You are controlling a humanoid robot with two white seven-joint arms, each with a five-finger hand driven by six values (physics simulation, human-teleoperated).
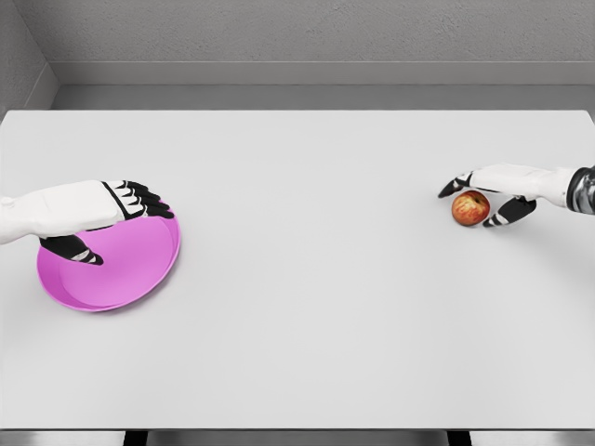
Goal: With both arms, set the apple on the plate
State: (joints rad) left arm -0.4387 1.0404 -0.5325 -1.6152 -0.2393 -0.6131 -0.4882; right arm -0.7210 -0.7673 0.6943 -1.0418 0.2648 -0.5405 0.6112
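Setting: grey walls behind a wide white table (307, 279).
Plate: pink plate (139, 269) at the table's left, slightly tilted, its far rim under the left hand.
Left hand: left hand (107, 218) lies over the plate's far rim, fingers on top and thumb below, open and not gripping the rim.
Apple: apple (470, 208) sits on the table at the far right, well apart from the plate.
Right hand: right hand (493, 195) cups the apple from behind and to its right, fingers curved above it and thumb just beside it; whether they press on it I cannot tell.
Progress: early; the apple is not lifted and not on the plate.
Left to do: secure the apple, bring apple and plate together, set it down.
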